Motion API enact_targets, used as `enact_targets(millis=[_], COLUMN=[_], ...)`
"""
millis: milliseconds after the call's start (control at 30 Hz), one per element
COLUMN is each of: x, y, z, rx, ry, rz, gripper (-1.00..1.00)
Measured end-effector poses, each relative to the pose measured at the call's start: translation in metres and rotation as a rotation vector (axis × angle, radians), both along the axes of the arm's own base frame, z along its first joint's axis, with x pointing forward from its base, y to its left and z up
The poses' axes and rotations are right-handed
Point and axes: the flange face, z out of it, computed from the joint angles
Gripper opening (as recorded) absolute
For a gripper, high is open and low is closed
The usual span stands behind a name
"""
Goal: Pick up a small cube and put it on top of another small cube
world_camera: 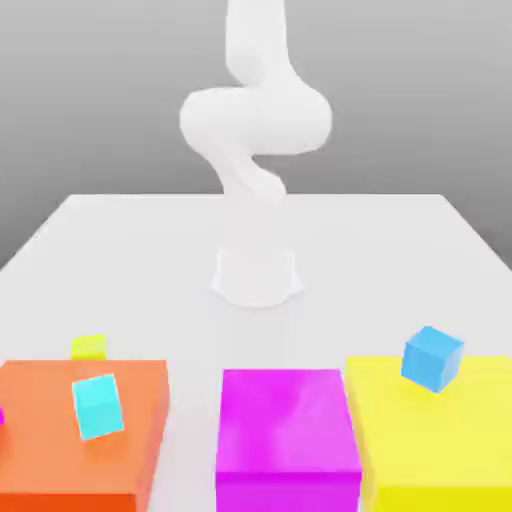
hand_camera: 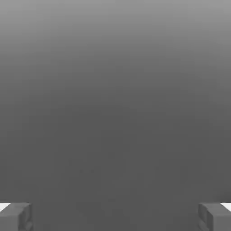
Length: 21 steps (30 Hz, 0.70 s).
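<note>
Exterior view: you see the white arm (world_camera: 255,130) rising from its round base (world_camera: 257,275) on the white table (world_camera: 120,240). Along the near edge stand three large blocks: an orange block (world_camera: 90,440) at the exterior view's left, a magenta block (world_camera: 288,440) in the middle, and a yellow block (world_camera: 440,440) at the exterior view's right.

The small cube (world_camera: 89,347), lime in colour, sits on the table just behind the orange block's far edge, toward the exterior view's left. Its lower part is hidden by that block. It is a cube, so you can assign it no long axis; it appears to sit flat, with one face turned roughly toward the camera.

A cyan cube (world_camera: 98,406) lies tilted on top of the orange block. A blue cube (world_camera: 432,358) stands tilted at the far edge of the yellow block, one corner pointing upward. A sliver of something magenta (world_camera: 2,417) shows at the picture's left edge, too little to identify.

You can read no brand, label or writing on any surface.

Hand view: you see the gripper (hand_camera: 115,216) with its two grey fingertips (hand_camera: 16,216) at opposite edges of the picture, jaws released and spread wide, nothing between them. Beyond them lies a plain grey backdrop. The blocks, cubes and table appear in the exterior view; the fingertips appear in the hand view.
</note>
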Motion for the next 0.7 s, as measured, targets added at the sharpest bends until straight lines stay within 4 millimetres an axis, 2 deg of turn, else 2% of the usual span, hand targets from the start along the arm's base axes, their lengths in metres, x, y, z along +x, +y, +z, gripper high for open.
enact_targets(millis=[167, 367, 533, 700], x=[0.028, 0.046, 0.048, 0.037], y=[-0.056, -0.107, -0.140, -0.165], z=[-0.064, -0.148, -0.221, -0.291], rx=[0.016, 0.022, 0.017, 0.005], ry=[0.087, 0.196, 0.290, 0.385], rz=[0.019, 0.046, 0.073, 0.104], gripper=[0.00, 0.00, 0.00, 0.00])
